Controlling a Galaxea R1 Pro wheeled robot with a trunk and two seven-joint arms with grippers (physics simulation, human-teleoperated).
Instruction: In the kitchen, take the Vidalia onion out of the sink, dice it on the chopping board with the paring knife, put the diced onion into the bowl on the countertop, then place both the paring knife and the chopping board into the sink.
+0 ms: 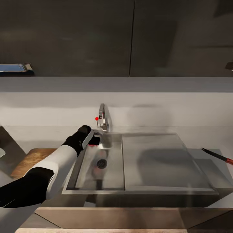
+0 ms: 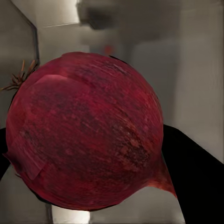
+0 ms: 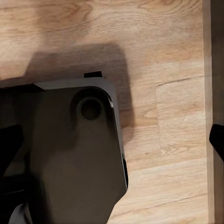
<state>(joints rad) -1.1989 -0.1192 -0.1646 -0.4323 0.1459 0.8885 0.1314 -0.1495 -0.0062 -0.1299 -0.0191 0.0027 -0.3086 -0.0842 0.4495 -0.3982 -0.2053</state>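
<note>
In the left wrist view a dark red onion [image 2: 84, 130] with a dried root tuft sits between the black fingers [image 2: 196, 177] of my left gripper [image 1: 94, 140], which is shut on it. In the head view that gripper hangs over the far left corner of the sink basin [image 1: 111, 178], just below the faucet [image 1: 103, 118]. A sliver of the red onion [image 1: 93, 146] shows under the hand. The brown chopping board [image 1: 32, 160] lies left of the sink, partly under my forearm. On the countertop [image 1: 194, 139] at the right lies the paring knife [image 1: 216, 156]. My right gripper [image 3: 112, 149] points down at the floor, its fingers wide apart.
The flat drainboard [image 1: 161, 161] takes up the sink's right part, and the round drain [image 1: 101, 163] is in the basin. Dark upper cabinets [image 1: 97, 35] hang above the backsplash. A pale rim [image 1: 1, 152] peeks in at the left edge. Below the right wrist are the wood floor [image 3: 158, 46] and the robot's base [image 3: 70, 158].
</note>
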